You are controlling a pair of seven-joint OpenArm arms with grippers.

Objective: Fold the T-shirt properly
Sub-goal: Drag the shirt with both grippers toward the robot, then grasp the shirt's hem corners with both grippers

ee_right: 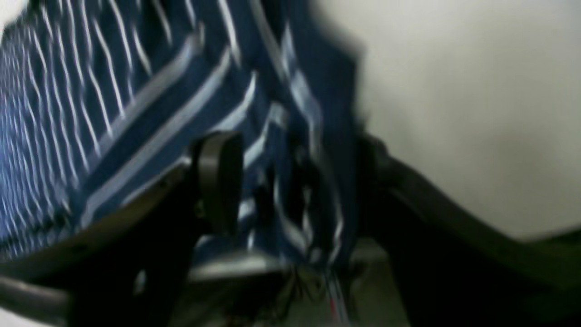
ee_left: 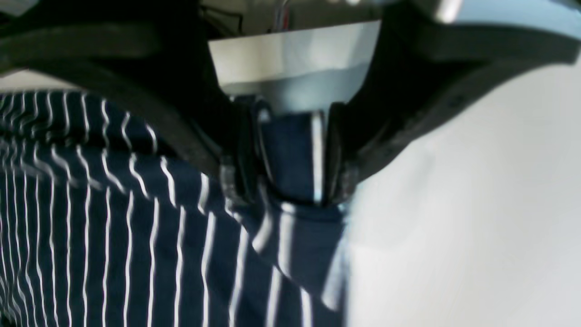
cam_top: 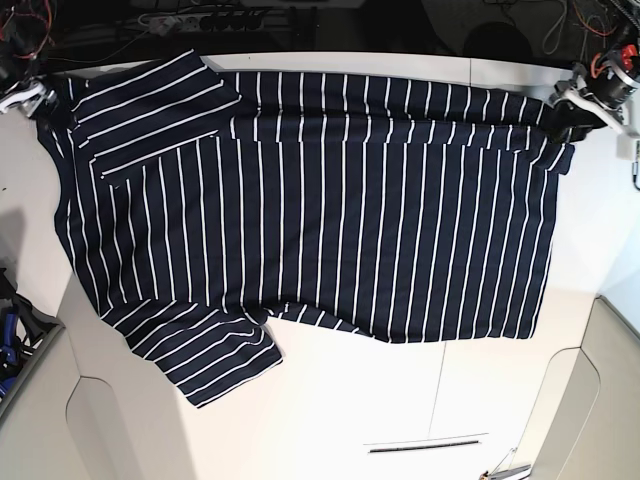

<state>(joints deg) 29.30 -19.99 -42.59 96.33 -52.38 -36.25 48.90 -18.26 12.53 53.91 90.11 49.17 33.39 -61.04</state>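
Observation:
The dark navy T-shirt (cam_top: 330,220) with thin white stripes lies spread flat on the white table (cam_top: 400,400), one sleeve folded over at the upper left and the other sticking out at the lower left. My left gripper (cam_top: 562,125) is at the shirt's far right corner. In the left wrist view its pads (ee_left: 247,150) stand apart, and a strip of T-shirt (ee_left: 113,227) still stands between them. My right gripper (cam_top: 40,95) is at the far left corner. Its jaws (ee_right: 295,181) are wide open, with blurred T-shirt fabric (ee_right: 113,91) loose between them.
Cables and a power strip (cam_top: 200,20) run along behind the table's back edge. Dark gear (cam_top: 10,330) sits off the table's left side. A thin slot (cam_top: 425,445) marks the table near the front. White tabletop shows to the right of the shirt's corner (ee_left: 476,204).

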